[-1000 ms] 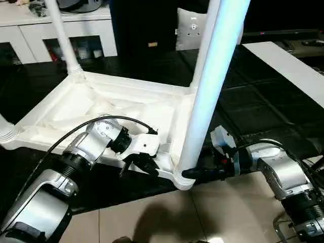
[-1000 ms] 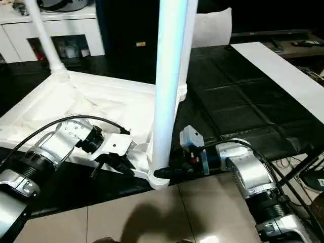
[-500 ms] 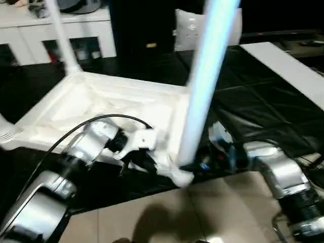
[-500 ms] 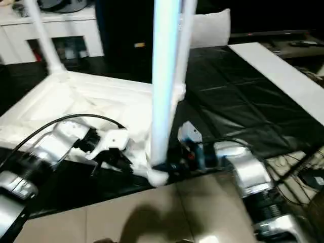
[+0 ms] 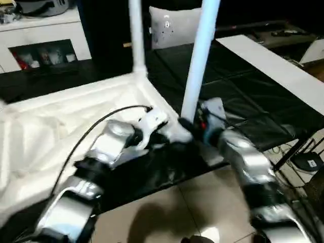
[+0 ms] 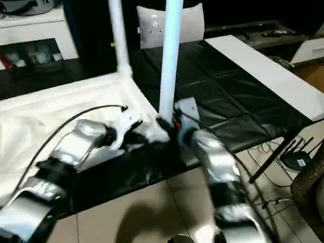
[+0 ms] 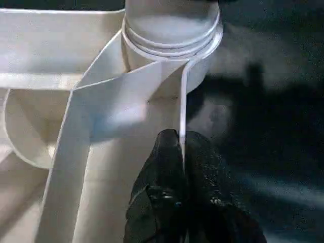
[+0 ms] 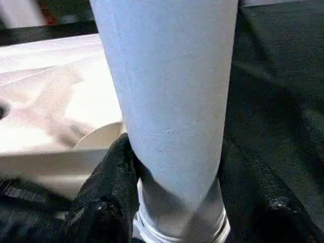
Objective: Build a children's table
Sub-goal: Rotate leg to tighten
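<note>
Right gripper [image 8: 172, 202] clasps near leg [image 8: 167, 101] just above its socket | left gripper [image 7: 182, 147] pinched on tabletop [image 5: 45, 136] rim beside it | far leg [image 5: 135, 35] upright | writing: apparently none legible

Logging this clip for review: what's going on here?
A humanoid robot is assembling a white table. The tabletop lies upside down on a black surface, with legs standing up from its corners. The right gripper is closed around the base of the near leg at its corner socket. The left gripper is shut on the tabletop's thin rim beside that socket.
</note>
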You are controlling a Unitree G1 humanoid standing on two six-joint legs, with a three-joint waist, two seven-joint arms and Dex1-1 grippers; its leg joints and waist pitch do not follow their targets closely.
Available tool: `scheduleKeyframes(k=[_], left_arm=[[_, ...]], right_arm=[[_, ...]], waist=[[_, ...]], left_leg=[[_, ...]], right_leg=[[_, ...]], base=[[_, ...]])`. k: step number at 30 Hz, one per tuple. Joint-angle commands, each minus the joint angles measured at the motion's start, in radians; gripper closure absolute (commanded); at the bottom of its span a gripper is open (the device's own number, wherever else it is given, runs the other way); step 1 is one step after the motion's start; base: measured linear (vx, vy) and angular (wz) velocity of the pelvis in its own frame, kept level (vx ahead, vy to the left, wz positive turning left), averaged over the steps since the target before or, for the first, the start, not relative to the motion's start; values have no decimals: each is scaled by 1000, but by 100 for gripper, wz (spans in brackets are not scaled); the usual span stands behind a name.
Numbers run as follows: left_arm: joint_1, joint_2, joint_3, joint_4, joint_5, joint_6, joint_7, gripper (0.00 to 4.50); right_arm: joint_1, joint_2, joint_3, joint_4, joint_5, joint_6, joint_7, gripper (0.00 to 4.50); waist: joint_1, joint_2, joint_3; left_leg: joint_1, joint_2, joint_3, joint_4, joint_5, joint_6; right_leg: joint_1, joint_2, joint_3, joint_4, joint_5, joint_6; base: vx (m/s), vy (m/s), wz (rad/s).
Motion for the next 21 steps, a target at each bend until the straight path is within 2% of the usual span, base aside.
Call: scheduleKeyframes(k=[1,2,4,5,6,7,8,10,12,14,15,16,17,18,19,20,21], left_arm=[[-64,-65,26,-41,-37,-39,47,450],[-70,-69,25,-36,-32,-50,55,450],[-69,-68,22,-39,-31,-48,53,450],[-67,-66,16,-41,-27,-54,51,450],[-63,-60,9,-40,-22,-59,48,450],[-59,-52,2,-38,-19,-71,41,450],[-55,-42,-6,-33,-15,-90,33,450],[-54,-28,-13,-18,-11,-111,25,450],[-60,1,-25,22,0,-164,7,450],[-75,30,-33,73,14,-241,-15,450],[-82,41,-37,95,21,-269,-22,450],[-82,41,-37,95,21,-269,-22,450],[-109,70,-48,157,40,-352,-40,450],[-116,77,-50,172,43,-374,-46,450],[-120,81,-52,181,45,-388,-50,450],[-140,99,-66,222,62,-456,-58,450],[-154,108,-71,254,69,-497,-68,450]], right_arm=[[-23,54,28,82,-6,-23,-54,224],[-36,62,23,106,-10,-62,-73,203],[-39,65,20,112,-13,-76,-75,180],[-41,67,17,117,-15,-82,-75,171],[-41,67,17,118,-23,-90,-74,162],[-39,67,15,113,-27,-95,-73,153],[-33,65,11,103,-27,-100,-74,144],[-18,53,16,80,-29,-115,-61,135],[31,14,36,3,-31,-133,-22,115],[93,-26,42,-92,-31,-135,1,102],[122,-36,36,-134,-11,-117,22,102],[122,-36,36,-134,-11,-117,22,92],[209,-74,28,-253,8,-93,51,79],[231,-84,26,-281,10,-89,57,72],[244,-89,25,-298,11,-87,60,72],[299,-107,22,-366,27,-72,77,50],[337,-119,23,-411,40,-60,92,50]], waist=[[10,0,-87],[9,-1,-89],[15,1,-97],[16,0,-99],[19,-4,-98],[24,-2,-98],[25,-2,-94],[26,-3,-91],[29,0,-87],[37,-2,-86],[42,0,-86],[44,-3,-87],[44,4,-84],[50,1,-85],[47,0,-81],[49,5,-82],[49,1,-81]], left_leg=[[-5,22,-9,-65,-65,62],[-6,22,-7,-62,-34,81],[-9,22,-6,-53,31,130],[-10,21,-6,-52,57,147],[-10,21,-4,-49,82,178],[-9,22,-4,-48,86,199],[-8,23,-2,-49,68,206],[-6,26,-2,-51,32,195],[-4,26,1,-54,-7,174],[-2,27,0,-57,-30,151],[-1,27,-1,-58,-34,147],[-1,26,-1,-58,-39,141],[-1,25,-2,-61,-55,135],[4,28,-2,-63,-80,123],[-1,25,-3,-65,-91,122],[0,25,-4,-66,-115,105],[0,25,-2,-67,-128,101]], right_leg=[[74,-52,49,-66,-153,-232],[73,-50,48,-61,-85,-252],[78,-52,50,-45,31,-284],[78,-51,50,-41,69,-292],[76,-50,49,-38,108,-304],[75,-52,48,-37,110,-311],[73,-53,48,-41,80,-309],[72,-53,48,-47,20,-303],[72,-51,49,-54,-31,-286],[73,-50,51,-57,-53,-264],[73,-50,51,-59,-59,-257],[75,-49,53,-56,-53,-249],[73,-48,51,-60,-67,-249],[73,-50,53,-64,-91,-229],[73,-48,53,-68,-105,-225],[74,-48,51,-73,-133,-215],[74,-48,52,-77,-148,-204]], base=[[0,0,0],[0,0,0],[0,0,0],[0,0,0],[0,0,0],[0,0,0],[0,0,0],[0,0,0],[0,0,0],[0,0,0],[0,0,0],[0,0,0],[0,0,0],[0,0,0],[0,0,0],[0,0,0],[0,0,0]])
